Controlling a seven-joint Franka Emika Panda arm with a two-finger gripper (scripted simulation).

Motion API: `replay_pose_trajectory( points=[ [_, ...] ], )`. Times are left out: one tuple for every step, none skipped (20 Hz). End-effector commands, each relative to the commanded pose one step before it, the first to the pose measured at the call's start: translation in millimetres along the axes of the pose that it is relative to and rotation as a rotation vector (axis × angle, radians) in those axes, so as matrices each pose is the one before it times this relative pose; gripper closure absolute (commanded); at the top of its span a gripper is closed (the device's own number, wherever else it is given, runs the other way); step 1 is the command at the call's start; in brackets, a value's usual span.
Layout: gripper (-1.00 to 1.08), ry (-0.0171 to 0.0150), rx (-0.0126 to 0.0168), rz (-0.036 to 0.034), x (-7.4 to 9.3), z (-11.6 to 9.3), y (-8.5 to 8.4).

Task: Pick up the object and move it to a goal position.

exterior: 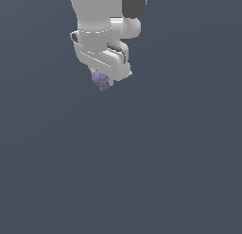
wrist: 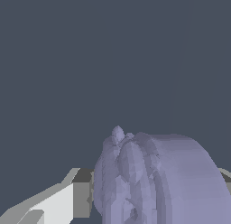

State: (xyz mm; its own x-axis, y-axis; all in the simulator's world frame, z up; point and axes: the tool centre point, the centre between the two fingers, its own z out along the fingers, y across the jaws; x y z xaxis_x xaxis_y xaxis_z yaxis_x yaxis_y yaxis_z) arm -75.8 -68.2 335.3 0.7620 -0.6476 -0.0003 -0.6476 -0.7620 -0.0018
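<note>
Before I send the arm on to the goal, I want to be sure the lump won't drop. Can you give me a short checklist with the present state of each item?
1. Lump sits at the gripper tip: ok, it pokes out just below the white hand.
2. Jaws closed on the lump: ok, the wrist view shows a finger against its side.
3. Second finger making contact: cannot tell, only a sliver shows behind the lump.
4. Lump lifted clear of the floor: cannot tell, the plain grey ground gives no shadow or contact cue.
5. Goal spot in sight: not ok, no marker appears in either view.
</note>
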Motion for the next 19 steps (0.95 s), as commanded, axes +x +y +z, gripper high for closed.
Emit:
replay_pose_trajectory(
  points=[
    [1.08,-0.00059,-0.00108,-0.00023,-4.4,-20.48,10.33],
    [1.08,0.0,0.0,0.0,-1.23,-7.36,3.5],
    [1.08,0.0,0.0,0.0,-1.1,-6.97,3.27],
    [1.08,0.00048,-0.00046,-0.00019,-1.21,-6.6,2.77],
    [1.08,0.0,0.0,0.0,-0.88,-5.96,2.75],
    [1.08,0.0,0.0,0.0,-0.79,-5.39,2.48],
    [1.08,0.0,0.0,0.0,-0.7,-4.82,2.21],
    [1.08,0.0,0.0,0.0,-0.61,-4.26,1.95],
    [1.08,0.0,0.0,0.0,-0.52,-3.71,1.68],
    [1.08,0.0,0.0,0.0,-0.42,-3.15,1.42],
    [1.08,0.00038,-0.00031,-0.00048,-0.59,-2.68,0.81],
    [1.08,0.0,0.0,0.0,-0.2,-2.05,0.88],
    [1.08,0.0,0.0,0.0,-0.09,-1.5,0.61],
    [1.08,0.0,0.0,0.0,0.03,-0.95,0.33],
    [1.08,0.0,0.0,0.0,0.15,-0.4,0.06],
    [1.08,0.0,0.0,0.0,0.26,0.15,-0.21],
    [1.08,0.0,0.0,0.0,0.37,0.69,-0.47],
    [1.08,0.00003,0.00002,-0.00049,0.15,0.71,-0.65],
    [1.08,0.0,0.0,0.0,0.1,0.27,-0.16]
  ],
)
